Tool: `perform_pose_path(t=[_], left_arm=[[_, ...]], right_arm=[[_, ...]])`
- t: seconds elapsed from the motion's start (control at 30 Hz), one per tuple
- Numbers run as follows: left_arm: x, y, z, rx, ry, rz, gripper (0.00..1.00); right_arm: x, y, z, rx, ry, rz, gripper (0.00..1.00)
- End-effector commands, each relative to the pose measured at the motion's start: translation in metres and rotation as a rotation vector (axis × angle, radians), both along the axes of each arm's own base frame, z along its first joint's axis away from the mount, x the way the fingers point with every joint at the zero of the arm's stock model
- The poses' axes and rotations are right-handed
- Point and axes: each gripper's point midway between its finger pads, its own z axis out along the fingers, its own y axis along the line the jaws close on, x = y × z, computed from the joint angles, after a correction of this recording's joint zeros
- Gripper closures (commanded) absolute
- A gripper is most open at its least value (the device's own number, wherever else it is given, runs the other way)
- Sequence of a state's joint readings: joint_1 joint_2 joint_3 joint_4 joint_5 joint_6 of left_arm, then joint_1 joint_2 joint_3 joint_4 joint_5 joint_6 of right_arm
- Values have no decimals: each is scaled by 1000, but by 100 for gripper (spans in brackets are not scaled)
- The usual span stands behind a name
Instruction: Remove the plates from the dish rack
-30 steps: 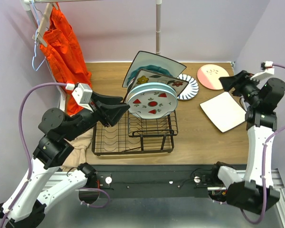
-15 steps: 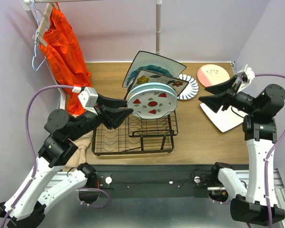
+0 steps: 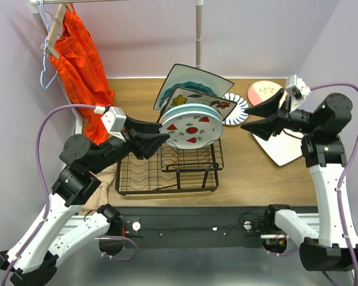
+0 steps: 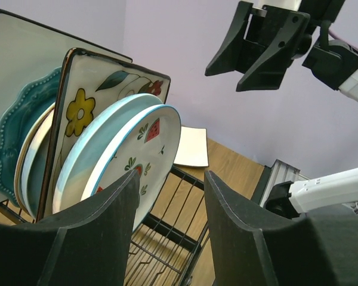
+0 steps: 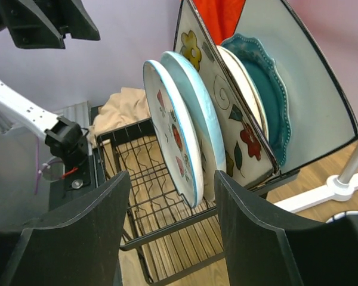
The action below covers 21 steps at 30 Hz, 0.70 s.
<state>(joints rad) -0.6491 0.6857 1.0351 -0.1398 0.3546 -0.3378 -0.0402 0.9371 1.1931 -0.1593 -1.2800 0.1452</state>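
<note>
No writing to be read

No letters, numbers, brand marks or signs can be made out in any of the three views. The only markings are painted pictures: the front plate (image 3: 191, 128) in the dish rack (image 3: 167, 177) bears red fruit slices and small leaves, and the square plate (image 3: 192, 96) behind it bears a yellow flower, a red flower and dark leaves. Any small marks on the arms are too blurred to read
</note>
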Motion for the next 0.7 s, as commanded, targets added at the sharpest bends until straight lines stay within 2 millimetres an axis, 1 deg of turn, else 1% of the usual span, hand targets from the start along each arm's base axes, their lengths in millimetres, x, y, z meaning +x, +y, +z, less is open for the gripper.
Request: perform_pose_path(t=[0.0,0.13,0.17,0.2,0.27,0.3,0.33,0.4,0.6,0.67], left_arm=[[1,-4,1,-13,-7,-15,44],[4,-3,0,-14,-3,0,44],[5,-3,0,-12,-3,3,44],[6,-3,-1,-12,-1,5,44],[7,-3,0,-12,-4,5,44],[7,-4,-1,-11,0,3,44],[8,-5,-1,-11,-3,5,44],[8,-6,-1,-12,-3,0,44],[7,-6,-2,-13,-1,-5,44],[8,-7,-3,-11,4,-7,44]], right_arm=[[6,16,1,-28,-1,41,34],[2,26,3,-37,-22,70,34],[3,29,0,-37,-10,76,34],[1,36,-2,-40,-4,95,34],[7,46,-12,-70,6,91,34],[2,56,-16,-88,9,112,35],[8,58,-20,-109,8,78,35],[6,66,-25,-134,-4,89,35],[12,68,-28,-160,-44,36,36],[17,68,-30,-173,-57,2,37]])
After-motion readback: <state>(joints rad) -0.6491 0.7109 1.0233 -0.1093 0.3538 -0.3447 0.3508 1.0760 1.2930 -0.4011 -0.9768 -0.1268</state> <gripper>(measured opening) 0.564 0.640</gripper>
